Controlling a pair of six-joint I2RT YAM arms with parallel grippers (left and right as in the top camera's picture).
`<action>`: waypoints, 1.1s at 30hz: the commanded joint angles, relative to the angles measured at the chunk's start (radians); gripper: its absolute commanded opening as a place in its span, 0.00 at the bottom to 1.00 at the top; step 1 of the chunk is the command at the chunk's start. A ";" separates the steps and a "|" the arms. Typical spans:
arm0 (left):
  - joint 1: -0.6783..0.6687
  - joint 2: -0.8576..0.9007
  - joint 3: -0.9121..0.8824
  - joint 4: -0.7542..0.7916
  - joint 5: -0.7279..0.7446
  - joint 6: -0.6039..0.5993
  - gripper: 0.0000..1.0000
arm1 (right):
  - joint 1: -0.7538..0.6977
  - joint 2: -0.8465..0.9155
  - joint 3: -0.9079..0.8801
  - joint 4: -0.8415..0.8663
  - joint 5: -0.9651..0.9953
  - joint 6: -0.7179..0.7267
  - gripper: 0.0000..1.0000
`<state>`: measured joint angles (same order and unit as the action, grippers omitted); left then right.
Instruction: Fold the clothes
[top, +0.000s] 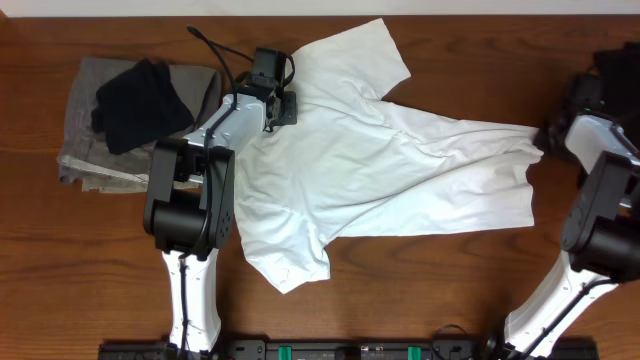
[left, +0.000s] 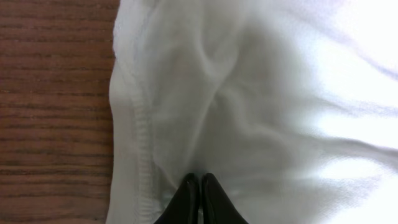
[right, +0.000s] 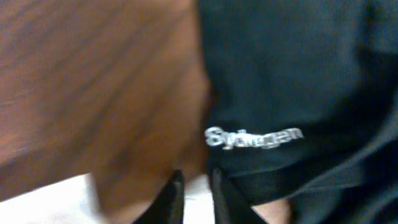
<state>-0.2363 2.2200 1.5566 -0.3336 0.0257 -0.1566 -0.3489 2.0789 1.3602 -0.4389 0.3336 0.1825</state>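
The clothes, a white T-shirt (top: 380, 170), lie spread lengthwise across the wooden table, one sleeve toward the back and one toward the front. My left gripper (top: 285, 108) is at the shirt's collar end. In the left wrist view its gripper (left: 199, 178) is shut, pinching the white cloth (left: 280, 93) beside a stitched hem. My right gripper (top: 545, 140) is at the shirt's far right edge. In the blurred right wrist view its gripper (right: 196, 177) shows a narrow gap between the fingers, with white cloth (right: 37, 196) under and between them.
A pile of grey and black garments (top: 130, 110) lies at the back left. A black garment (top: 615, 70) with white lettering (right: 255, 137) lies at the back right, close to my right gripper. Bare wood (left: 56, 93) shows right of the shirt's hem.
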 joint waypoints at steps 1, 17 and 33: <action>0.011 0.021 -0.009 -0.010 -0.012 0.007 0.07 | -0.008 -0.108 0.056 -0.013 -0.055 -0.127 0.25; 0.011 0.020 -0.009 -0.050 -0.012 0.006 0.07 | 0.103 -0.183 0.115 -0.288 -0.606 -0.346 0.01; 0.011 0.021 -0.009 -0.075 -0.012 0.006 0.07 | 0.244 0.122 0.115 -0.177 -0.542 -0.392 0.01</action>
<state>-0.2356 2.2181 1.5620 -0.3756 0.0219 -0.1562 -0.1112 2.1452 1.4837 -0.6331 -0.2291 -0.2020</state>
